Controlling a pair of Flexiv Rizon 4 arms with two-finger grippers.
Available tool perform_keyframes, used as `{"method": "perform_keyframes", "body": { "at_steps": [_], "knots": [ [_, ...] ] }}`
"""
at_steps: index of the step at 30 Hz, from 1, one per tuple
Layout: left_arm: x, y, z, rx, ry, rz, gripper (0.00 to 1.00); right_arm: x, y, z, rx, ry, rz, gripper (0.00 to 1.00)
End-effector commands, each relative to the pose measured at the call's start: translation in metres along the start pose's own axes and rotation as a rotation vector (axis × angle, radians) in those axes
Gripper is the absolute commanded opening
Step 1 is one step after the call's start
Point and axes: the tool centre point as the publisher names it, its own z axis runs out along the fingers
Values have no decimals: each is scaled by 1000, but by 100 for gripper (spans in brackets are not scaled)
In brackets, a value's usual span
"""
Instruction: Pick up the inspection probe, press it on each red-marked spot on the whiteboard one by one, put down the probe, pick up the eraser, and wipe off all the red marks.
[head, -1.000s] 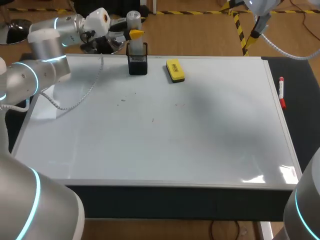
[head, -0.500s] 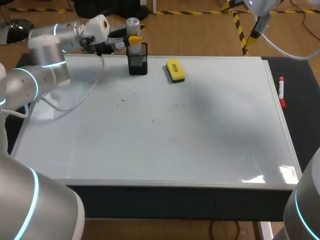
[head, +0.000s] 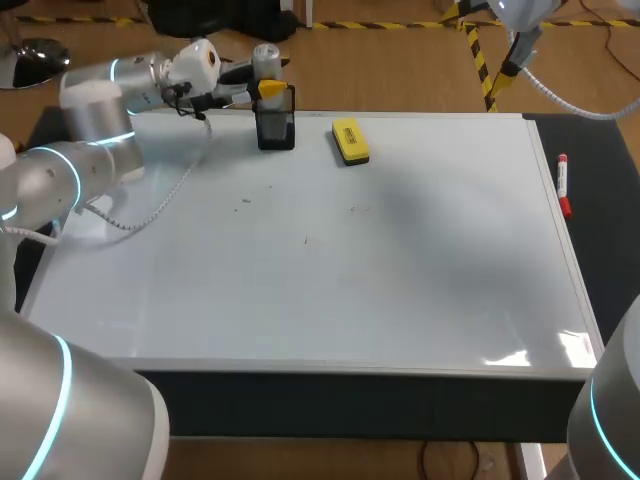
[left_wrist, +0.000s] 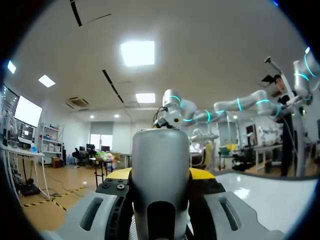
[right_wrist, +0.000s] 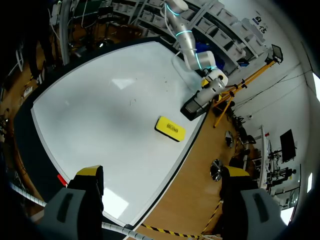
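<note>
The left gripper (left_wrist: 160, 176) is pinching the probe (left_wrist: 160, 150), a silver cylinder, with 1 yellow tip on each flank and the body standing up between the 2 fingers. The grip sits low on a smooth round barrel, so the likeliest trouble is the probe twisting or sliding in the fingers once it is pressed down on the board. Directly beneath the gripper stands the black holder (head: 275, 128). The probe's lower end is hidden in both views, so I cannot tell whether it is clear of the rim. If it is not, a sideways move could drag or tip the holder. Just beyond the holder, on the side away from the left arm, lies the yellow eraser (head: 350, 140), close enough for a low sweep to knock it. Further out on the whiteboard (head: 420, 300), well apart from the gripper, are several faint marks (head: 307, 240), too small to tell their colour. They are easy to miss, and a tilted probe would land beside rather than on them. Farthest off, the right gripper (right_wrist: 162, 172) hangs high over the board's far side with its fingers spread wide on nothing. It poses little risk unless both arms reach for the middle together.
</note>
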Motion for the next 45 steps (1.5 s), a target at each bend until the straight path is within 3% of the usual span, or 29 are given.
{"method": "perform_keyframes", "body": {
  "at_steps": [1, 6, 7, 9, 10, 24, 34, 45],
  "knots": [
    [0, 2, 0, 4, -3, 1, 0, 0, 0, -1, 2, 4, -1, 100],
    [1, 0, 0, 7, -5, 11, 0, 0, 0, -1, 2, 4, -1, 100],
    [1, 0, 1, 8, -6, 12, 7, 0, 0, -1, 2, 4, -1, 100],
    [2, -1, 2, 10, -9, 15, 60, 0, 0, -1, 2, 4, -1, 100],
    [2, -1, 2, 10, -9, 16, 100, 0, 0, -1, 2, 4, -1, 100],
    [10, -21, 3, -20, -3, 50, 100, 0, 0, -1, 2, 4, -1, 100],
    [20, -51, -21, -80, -74, 128, 100, 0, 0, -1, 2, 4, -1, 100],
    [29, -60, -31, -103, -139, 152, 100, 0, 0, -1, 2, 4, -1, 100]
  ]
}}
